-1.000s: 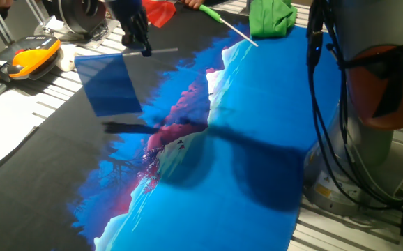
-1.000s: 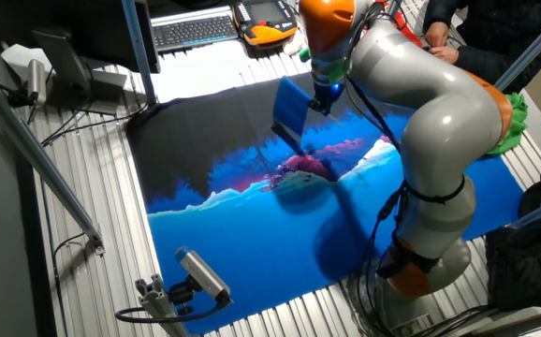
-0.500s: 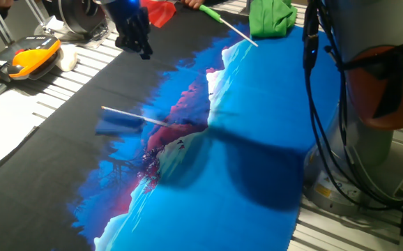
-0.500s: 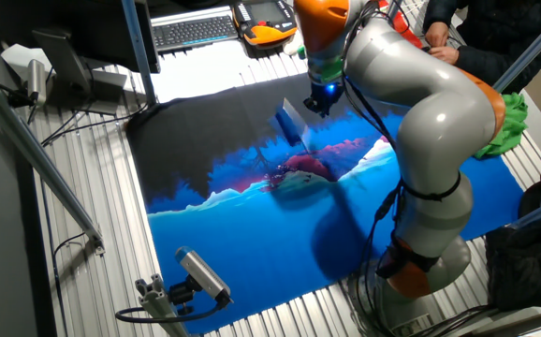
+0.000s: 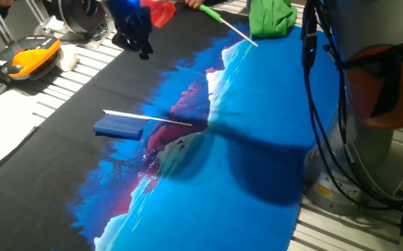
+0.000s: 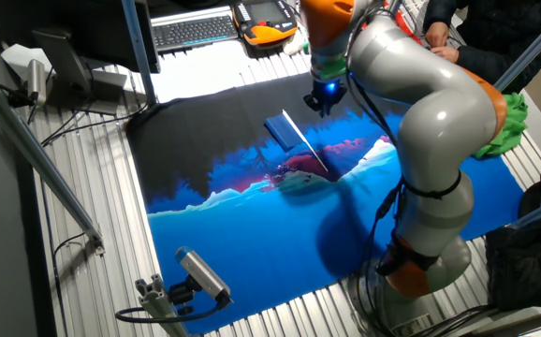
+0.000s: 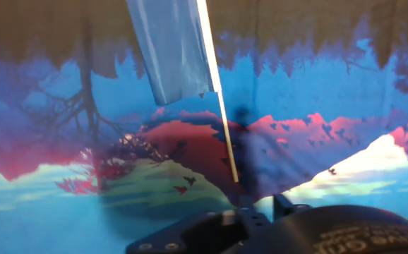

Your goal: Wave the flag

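Hand view shows you the flag (image 7: 176, 49) lying flat on the printed tablecloth (image 7: 331, 141), with its blue cloth at the top and its thin white stick (image 7: 218, 99) running down toward the camera. From one fixed view you see the same thing: the flag (image 5: 121, 127) rests on the cloth that covers the desk (image 5: 20, 111), and the gripper (image 5: 143, 47) hangs above and well apart from it, holding nothing. Whether the jaws are wide or narrow I cannot tell, because they are small and dark in the fixed views. In the other fixed view the gripper (image 6: 325, 99) is up beside the flag (image 6: 286, 131), not over it. I judge that the flag must be taken up again before you can wave it. For this, bring the hand over the bare end of the stick, away from the cloth part, and turn the wrist so the jaws close across the stick and not along it. Go down slowly, because the stick is thin and lies flat; it may roll or slip away. Close firmly, lift first, then swing.
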Tool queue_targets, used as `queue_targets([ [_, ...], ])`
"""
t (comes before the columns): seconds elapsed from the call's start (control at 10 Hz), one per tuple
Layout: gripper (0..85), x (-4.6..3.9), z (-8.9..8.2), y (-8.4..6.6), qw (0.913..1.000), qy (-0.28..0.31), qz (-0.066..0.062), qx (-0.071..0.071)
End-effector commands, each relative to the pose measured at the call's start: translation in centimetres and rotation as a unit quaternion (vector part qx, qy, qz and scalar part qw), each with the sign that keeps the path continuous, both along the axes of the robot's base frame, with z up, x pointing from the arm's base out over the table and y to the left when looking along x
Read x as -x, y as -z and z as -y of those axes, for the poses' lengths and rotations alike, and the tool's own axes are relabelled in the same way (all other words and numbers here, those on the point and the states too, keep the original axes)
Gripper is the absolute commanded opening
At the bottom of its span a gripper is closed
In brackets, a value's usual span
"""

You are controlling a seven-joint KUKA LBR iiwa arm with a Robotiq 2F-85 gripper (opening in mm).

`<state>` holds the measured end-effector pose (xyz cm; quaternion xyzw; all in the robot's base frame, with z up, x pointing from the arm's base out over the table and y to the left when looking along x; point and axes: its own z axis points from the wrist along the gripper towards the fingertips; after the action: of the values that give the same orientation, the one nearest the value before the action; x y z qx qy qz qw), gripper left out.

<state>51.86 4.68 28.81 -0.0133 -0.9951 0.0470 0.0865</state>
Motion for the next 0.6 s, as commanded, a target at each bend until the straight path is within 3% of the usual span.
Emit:
queue_targets([
  [0.0, 0.0, -0.03, 0.07, -0.05, 0.9989, 0.039, 0.003, -0.024],
  [0.2, 0.0, 0.01, 0.15, -0.13, 0.9986, 0.041, 0.029, -0.016],
  [0.3, 0.0, 0.03, 0.17, -0.15, 0.9974, 0.053, 0.042, -0.024],
  [0.5, 0.0, 0.02, 0.26, -0.15, 0.9968, 0.059, 0.046, -0.028],
])
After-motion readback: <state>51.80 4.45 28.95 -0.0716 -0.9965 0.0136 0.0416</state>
